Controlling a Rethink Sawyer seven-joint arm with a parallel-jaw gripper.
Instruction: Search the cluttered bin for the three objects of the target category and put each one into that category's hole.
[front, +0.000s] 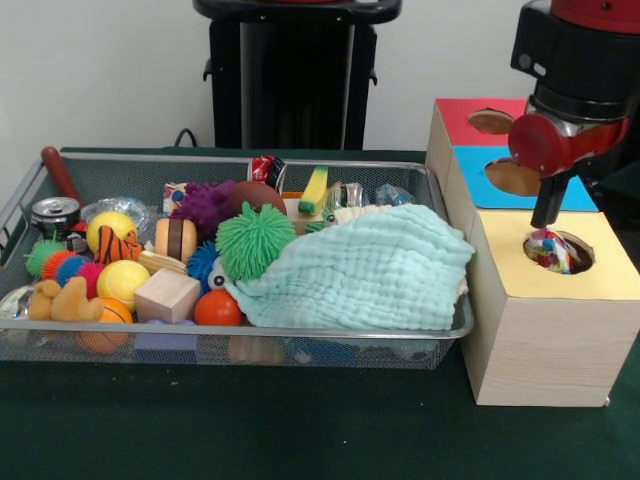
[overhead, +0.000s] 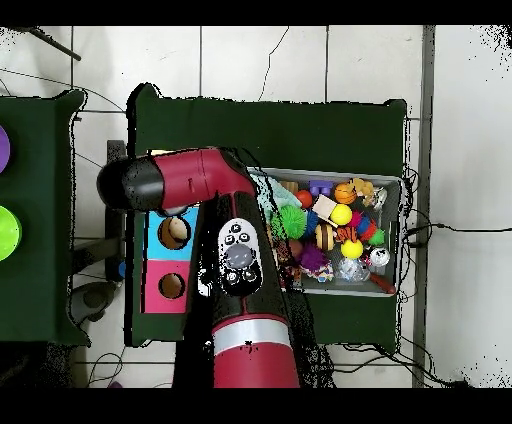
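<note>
With the confetti wrapper (front: 549, 250) sitting in the yellow box's hole (front: 580, 252), fingers' state unclear, a clear-whitish wrapper (front: 122, 209) waits at the bin's (front: 300, 345) nine o'clock.

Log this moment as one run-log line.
gripper: above yellow box hole, state unclear | confetti wrapper: in hole | bin: cluttered

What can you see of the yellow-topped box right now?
The yellow-topped box is pale wood with a yellow top face and stands upright at the near end of the row of three, beside the bin. Its round hole holds a multicoloured confetti-print wrapper, with the gripper directly over it. In the overhead view the arm hides the box.
</note>
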